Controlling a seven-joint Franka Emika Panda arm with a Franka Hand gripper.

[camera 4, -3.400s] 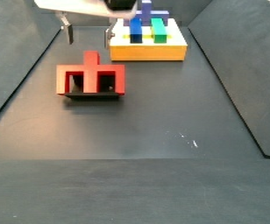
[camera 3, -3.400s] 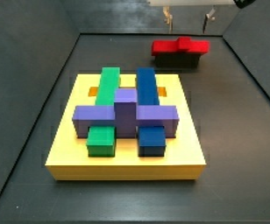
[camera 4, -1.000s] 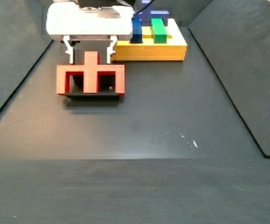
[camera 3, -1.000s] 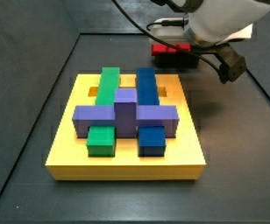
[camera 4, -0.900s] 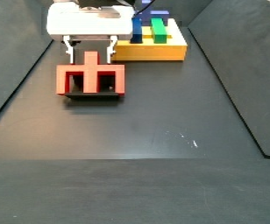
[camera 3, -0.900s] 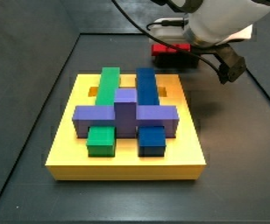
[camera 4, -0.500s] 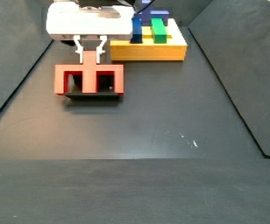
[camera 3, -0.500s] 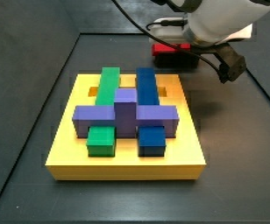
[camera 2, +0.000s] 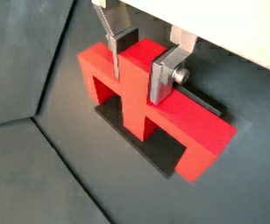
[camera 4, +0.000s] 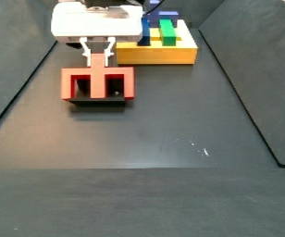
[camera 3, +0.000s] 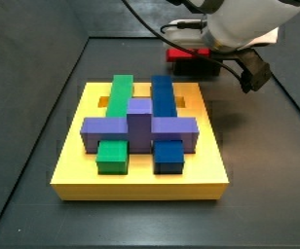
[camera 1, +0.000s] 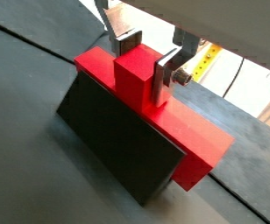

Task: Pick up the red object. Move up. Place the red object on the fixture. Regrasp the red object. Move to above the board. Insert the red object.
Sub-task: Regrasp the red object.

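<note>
Side view from the board [camera 3: 139, 136] end of the floor [camera 3: 36, 117]: high, angled down, board close in front, fixture [camera 3: 196, 67] and pincer [camera 3: 203, 58] by the far edge. Side view from the opposite end: high, bare floor [camera 4: 170, 157] in front, red object [camera 4: 97, 84] mid-distance, pincer [camera 4: 98, 54] at its stem, board [camera 4: 157, 51] at the far edge. Both share board, red object, pincer. Both wrist views sit very close, looking down along the fingers [camera 1: 169, 72] [camera 2: 163, 77] onto the red object [camera 1: 161, 122] [camera 2: 161, 122], from opposite faces; in a wrist view the fixture [camera 1: 120, 144] fills the foreground.
</note>
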